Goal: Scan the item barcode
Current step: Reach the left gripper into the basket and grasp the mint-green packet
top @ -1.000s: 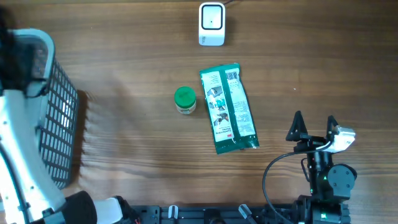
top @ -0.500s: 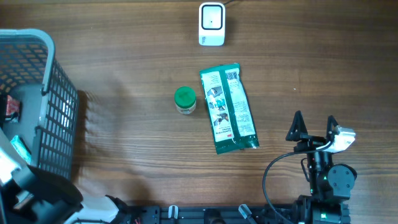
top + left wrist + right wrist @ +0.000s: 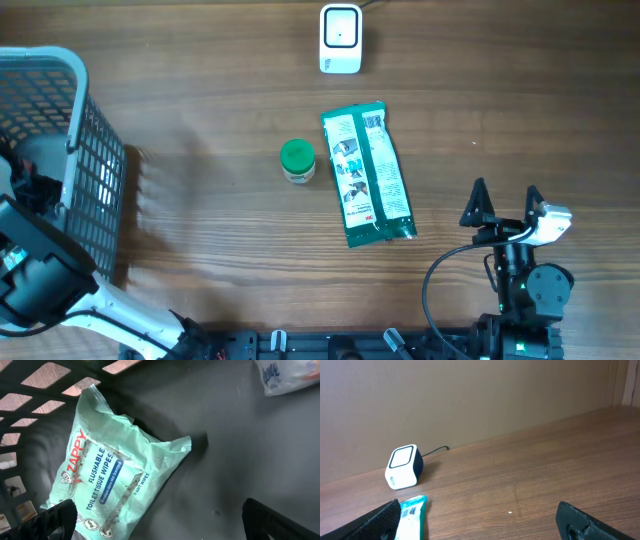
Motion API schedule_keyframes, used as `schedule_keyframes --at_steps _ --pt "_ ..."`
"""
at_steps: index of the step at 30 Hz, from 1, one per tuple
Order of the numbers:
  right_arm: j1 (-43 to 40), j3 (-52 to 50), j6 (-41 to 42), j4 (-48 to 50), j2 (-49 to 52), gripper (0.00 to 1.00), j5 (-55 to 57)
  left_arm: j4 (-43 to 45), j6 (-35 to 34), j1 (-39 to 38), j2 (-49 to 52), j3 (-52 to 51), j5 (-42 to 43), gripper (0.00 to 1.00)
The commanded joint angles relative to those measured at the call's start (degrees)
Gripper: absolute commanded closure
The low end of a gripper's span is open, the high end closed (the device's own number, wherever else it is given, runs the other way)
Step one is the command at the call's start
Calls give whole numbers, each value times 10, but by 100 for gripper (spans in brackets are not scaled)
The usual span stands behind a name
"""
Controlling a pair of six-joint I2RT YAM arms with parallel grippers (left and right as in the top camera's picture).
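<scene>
Left wrist view: I read "ZAPPY" on the wipes pack [image 3: 115, 475], mint-green crinkled plastic, soft pillow shape, left of frame on smooth grey basket [image 3: 240, 450] floor | left gripper [image 3: 162, 522] spread wide, empty | right gripper [image 3: 485, 522] wide, holding nothing

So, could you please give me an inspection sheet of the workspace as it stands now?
Surface: wooden table, no spills seen.
Job's things: scanner at far edge; green pouch flat mid-table; wipes pack in basket.
Clutter: green-lidded jar beside pouch; white pack in basket.
Grippers: left gripper open, empty, inside basket; right gripper open, empty.
Cables: scanner cable; black cable looped near right gripper.
Surroundings: plain wall.
</scene>
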Motion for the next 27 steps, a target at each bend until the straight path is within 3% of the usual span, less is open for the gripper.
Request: schedule_keyframes --at_steps 1,6,10,15,17,19,21,23,24,27 --pt "3 -1 4 2 0 0 6 1 13 14 8 -3 -13 0" --pt "3 -1 4 2 0 0 6 0 13 29 8 -3 -13 1" --pt "3 -1 4 2 0 0 6 -1 12 36 8 -8 0 7" --pt "3 -1 4 2 0 0 6 40 12 37 8 -63 5 8" --pt "3 -1 4 2 0 0 6 57 12 37 8 -85 5 19" --pt "3 -1 4 2 0 0 6 65 12 37 8 -98 5 42" --pt "3 -1 4 2 0 0 6 65 12 37 7 -98 5 59" --pt "3 -1 4 2 0 0 6 64 13 37 7 -97 4 88" --pt "3 -1 4 2 0 0 6 63 13 37 7 -97 5 96" --pt "3 -1 4 2 0 0 6 57 12 36 6 -97 5 96"
